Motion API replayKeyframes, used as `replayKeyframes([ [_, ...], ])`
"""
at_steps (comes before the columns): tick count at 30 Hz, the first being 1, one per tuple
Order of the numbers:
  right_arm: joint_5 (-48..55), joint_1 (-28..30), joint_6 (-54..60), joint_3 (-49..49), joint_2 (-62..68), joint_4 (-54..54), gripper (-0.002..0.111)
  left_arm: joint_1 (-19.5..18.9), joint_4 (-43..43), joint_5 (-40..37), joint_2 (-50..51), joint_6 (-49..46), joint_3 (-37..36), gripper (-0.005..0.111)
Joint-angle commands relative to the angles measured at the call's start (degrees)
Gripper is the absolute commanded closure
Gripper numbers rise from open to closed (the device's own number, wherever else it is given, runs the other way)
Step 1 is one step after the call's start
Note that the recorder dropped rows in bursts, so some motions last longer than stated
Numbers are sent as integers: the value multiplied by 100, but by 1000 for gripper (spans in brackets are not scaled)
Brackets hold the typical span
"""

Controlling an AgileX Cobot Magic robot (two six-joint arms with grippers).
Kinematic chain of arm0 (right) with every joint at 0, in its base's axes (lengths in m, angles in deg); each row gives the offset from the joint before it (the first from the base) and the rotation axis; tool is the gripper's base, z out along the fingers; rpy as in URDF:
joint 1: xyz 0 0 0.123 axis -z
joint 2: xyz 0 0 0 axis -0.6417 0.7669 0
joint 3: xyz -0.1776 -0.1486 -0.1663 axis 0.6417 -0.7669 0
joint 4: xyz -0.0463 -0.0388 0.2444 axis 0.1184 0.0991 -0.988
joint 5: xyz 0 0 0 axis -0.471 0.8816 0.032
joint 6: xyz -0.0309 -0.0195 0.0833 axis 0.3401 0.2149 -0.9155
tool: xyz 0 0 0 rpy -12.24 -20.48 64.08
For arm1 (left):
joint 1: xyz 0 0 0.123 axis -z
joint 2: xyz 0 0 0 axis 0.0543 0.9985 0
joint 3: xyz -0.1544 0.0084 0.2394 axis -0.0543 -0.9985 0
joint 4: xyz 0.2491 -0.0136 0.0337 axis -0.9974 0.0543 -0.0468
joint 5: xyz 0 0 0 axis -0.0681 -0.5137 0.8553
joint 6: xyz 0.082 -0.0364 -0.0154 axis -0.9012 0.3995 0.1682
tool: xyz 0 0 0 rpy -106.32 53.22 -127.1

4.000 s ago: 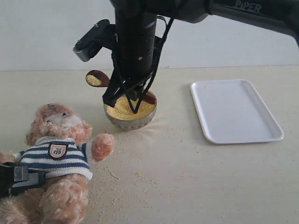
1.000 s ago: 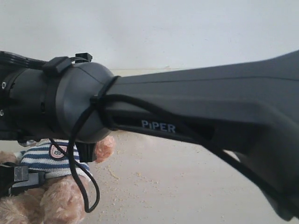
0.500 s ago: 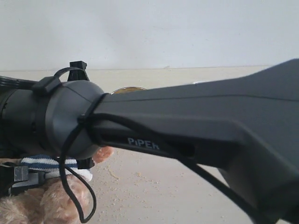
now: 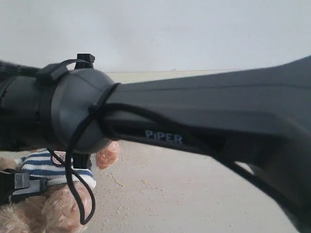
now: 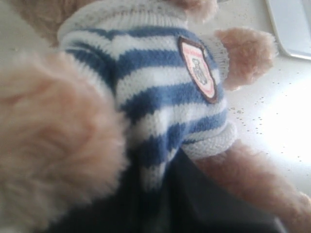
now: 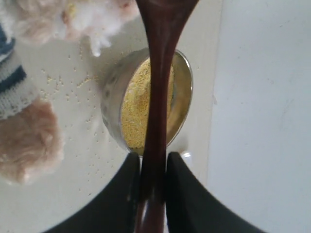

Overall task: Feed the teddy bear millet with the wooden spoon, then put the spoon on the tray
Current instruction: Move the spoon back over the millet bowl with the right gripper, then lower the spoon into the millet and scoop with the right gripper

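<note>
The teddy bear point(image 4: 46, 167) lies at the exterior view's lower left, and my right arm point(image 4: 194, 121) covers its head. Dark fingers of my left gripper point(image 5: 165, 194) are shut on the teddy bear's point(image 5: 160, 92) striped shirt near its hem. Shut on the wooden spoon's point(image 6: 158, 97) handle, my right gripper point(image 6: 153, 174) keeps it level above the metal bowl point(image 6: 109, 97) of millet point(image 6: 135, 104). The spoon's bowl end runs out of view beside the bear's pale muzzle point(image 6: 77, 19). A corner of the white tray point(image 5: 291, 24) shows in the left wrist view.
Millet grains point(image 4: 141, 182) lie scattered on the cream table point(image 4: 194, 194) in front of the bear's paw point(image 4: 107, 154). My right arm spans the whole exterior view and hides the bowl and the tray there. A white wall point(image 4: 194, 34) stands behind the table.
Four seconds ago my right gripper held the loaded spoon over the bowl; it has since risen and come nearer the exterior camera. In the last half second the arm rose slightly, hiding the bowl's rim.
</note>
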Motion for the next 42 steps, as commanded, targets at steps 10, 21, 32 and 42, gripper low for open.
replayKeyframes([
  [10, 35, 845, 330, -10, -498, -856, 104, -10, 76, -25, -68, -27, -14, 102],
  [21, 35, 1957, 729, -10, -595, -1749, 104, -10, 76, -25, -68, -27, -14, 102],
  [32, 35, 2970, 757, -10, -595, -3297, 104, -10, 76, -25, -68, -27, -14, 102],
  [42, 35, 2282, 913, -10, -37, -1350, 104, -10, 76, -36, -68, -27, -14, 102],
])
